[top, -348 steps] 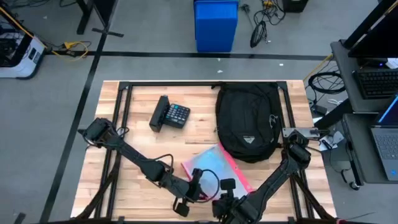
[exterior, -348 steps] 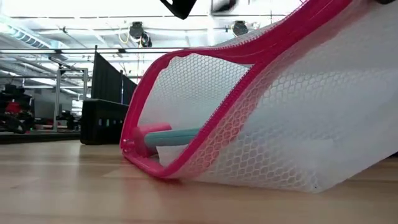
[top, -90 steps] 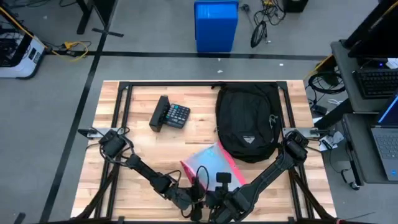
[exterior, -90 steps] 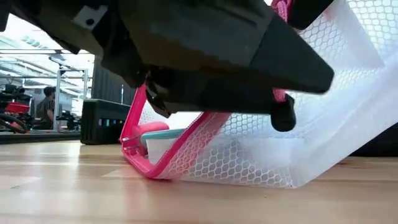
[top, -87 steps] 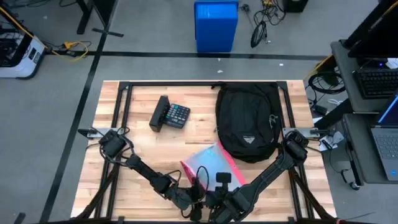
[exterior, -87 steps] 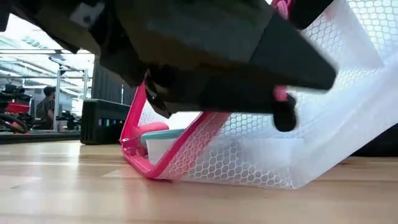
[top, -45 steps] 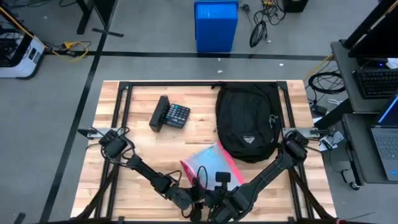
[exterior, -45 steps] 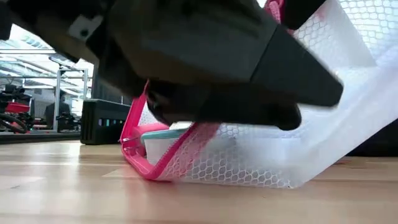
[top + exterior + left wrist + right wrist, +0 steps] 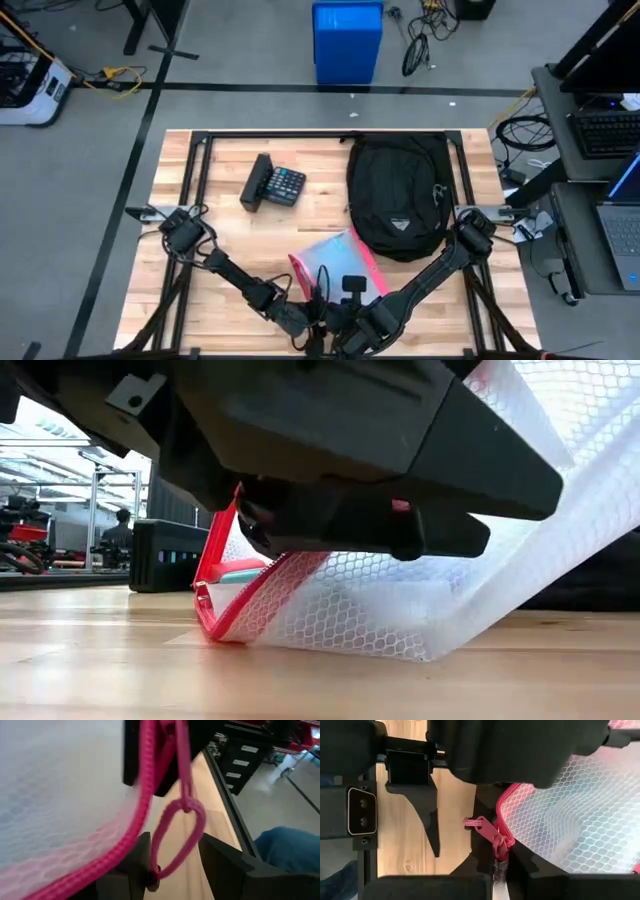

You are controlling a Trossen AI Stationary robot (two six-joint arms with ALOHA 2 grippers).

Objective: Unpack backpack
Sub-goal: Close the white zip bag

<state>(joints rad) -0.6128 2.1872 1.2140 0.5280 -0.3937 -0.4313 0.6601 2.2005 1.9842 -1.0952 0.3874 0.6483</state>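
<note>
A black backpack lies flat on the table's far right. In front of it is a white mesh pouch with a pink zipper edge. The pouch's far end rests on the table and a teal and pink item shows inside it. My right gripper is shut on the pouch's near end. My left gripper stands open right beside it. The pink loop of the zipper pull hangs between its two fingers. My right gripper pinches the pouch's pink zipper edge between its two fingers, at the raised near end beside the pull. That end is lifted, and the pouch slopes down to its far end on the table. My left gripper: whether the hanging loop touches a finger, I cannot tell.
A black calculator lies at the far left of the table. The table's black frame rails run along its sides. A blue bin stands on the floor beyond the far edge. Bare wood shows at the near left.
My right gripper has shifted a little toward the table's left with the pouch's raised end. The pouch's end on the table has stayed in place. Both grippers now hang lower and closer in the low view.
</note>
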